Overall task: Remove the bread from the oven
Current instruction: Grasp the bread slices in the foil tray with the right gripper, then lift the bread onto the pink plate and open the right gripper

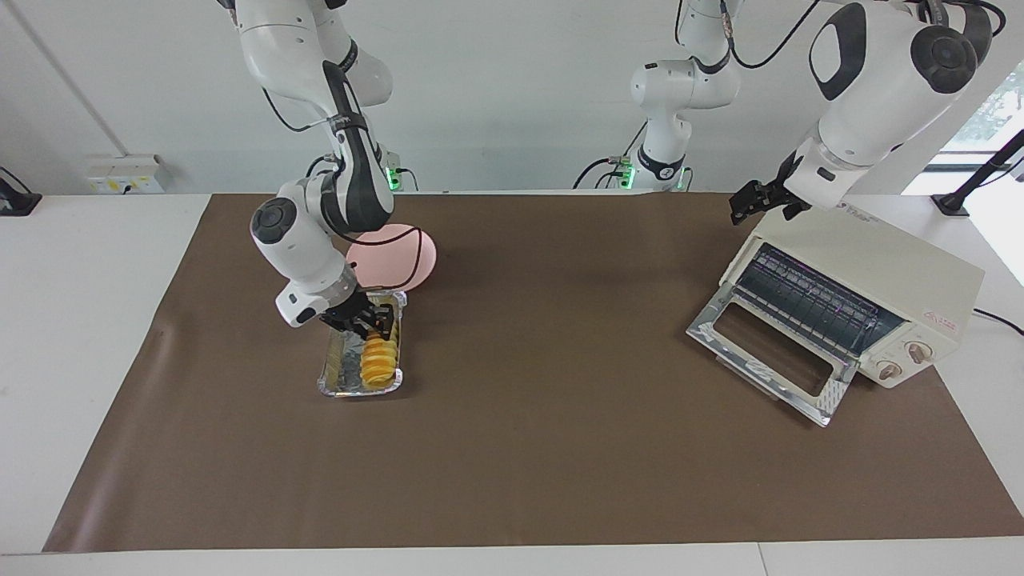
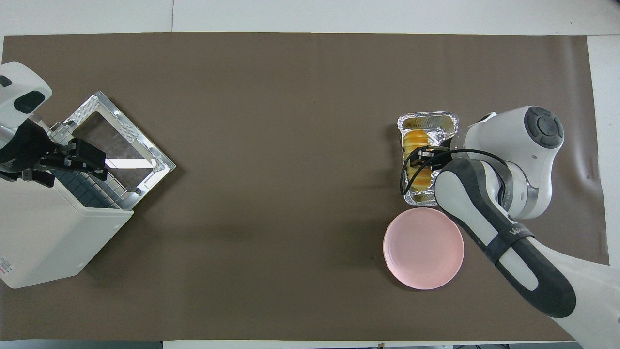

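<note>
The bread (image 1: pixel 378 362), a ridged golden-yellow loaf, lies in a silver foil tray (image 1: pixel 339 376) on the brown mat, just farther from the robots than the pink plate (image 1: pixel 410 254). My right gripper (image 1: pixel 370 322) is down at the middle of the bread. In the overhead view this gripper (image 2: pixel 422 157) covers the middle of the bread (image 2: pixel 415 139) in the tray (image 2: pixel 428 118). The cream oven (image 1: pixel 880 264) stands at the left arm's end of the table with its glass door (image 1: pixel 768 352) folded down. My left gripper (image 1: pixel 750 206) hangs open over the oven's top edge.
The pink plate (image 2: pixel 423 249) is empty and almost touches the tray. The oven (image 2: pixel 43 232) shows a bare wire rack, and its open door (image 2: pixel 116 140) juts out over the mat. The brown mat (image 1: pixel 560 448) covers the table.
</note>
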`<state>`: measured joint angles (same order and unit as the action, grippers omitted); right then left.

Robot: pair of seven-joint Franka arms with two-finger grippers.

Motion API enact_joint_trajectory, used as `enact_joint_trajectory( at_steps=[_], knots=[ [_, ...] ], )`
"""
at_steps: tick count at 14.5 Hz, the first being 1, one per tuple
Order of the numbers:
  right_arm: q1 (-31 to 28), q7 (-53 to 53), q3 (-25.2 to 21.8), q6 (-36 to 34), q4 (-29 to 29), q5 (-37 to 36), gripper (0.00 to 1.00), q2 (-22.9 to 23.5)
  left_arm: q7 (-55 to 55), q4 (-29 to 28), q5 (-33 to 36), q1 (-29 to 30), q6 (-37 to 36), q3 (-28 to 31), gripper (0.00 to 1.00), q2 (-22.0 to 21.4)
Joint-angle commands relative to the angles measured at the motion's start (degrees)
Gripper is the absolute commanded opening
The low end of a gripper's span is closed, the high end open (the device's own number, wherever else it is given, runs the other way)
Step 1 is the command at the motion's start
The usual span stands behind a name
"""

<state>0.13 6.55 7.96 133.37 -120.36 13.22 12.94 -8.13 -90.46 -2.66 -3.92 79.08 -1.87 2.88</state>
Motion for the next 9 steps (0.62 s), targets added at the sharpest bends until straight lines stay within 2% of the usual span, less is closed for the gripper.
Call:
enact_joint_trajectory(
  at_steps=[1, 4, 7, 9],
  knots=[
    [-0.8, -0.2, 0.3, 0.5, -0.2, 0.7, 0.00, -0.3, 0.1, -1.2, 1.1, 0.5, 0.4, -0.5, 1.00, -1.3],
    [-1.5, -0.1, 0.2, -3.8, 3.4, 0.7, 0.00, -0.5, 0.1, -1.1, 1.1, 0.5, 0.4, -0.5, 1.00, -1.3],
    [-1.8, 0.5, -0.2, -15.8, 10.4, 0.6, 0.00, -2.1, 0.1, -1.2, 1.1, 0.5, 0.4, -0.5, 1.00, -1.3],
    [-2.1, 1.1, -0.8, -20.9, 10.7, 0.6, 0.00, -5.4, 0.1, -1.1, 1.1, 0.5, 0.4, -0.5, 1.00, -1.3]
  ],
)
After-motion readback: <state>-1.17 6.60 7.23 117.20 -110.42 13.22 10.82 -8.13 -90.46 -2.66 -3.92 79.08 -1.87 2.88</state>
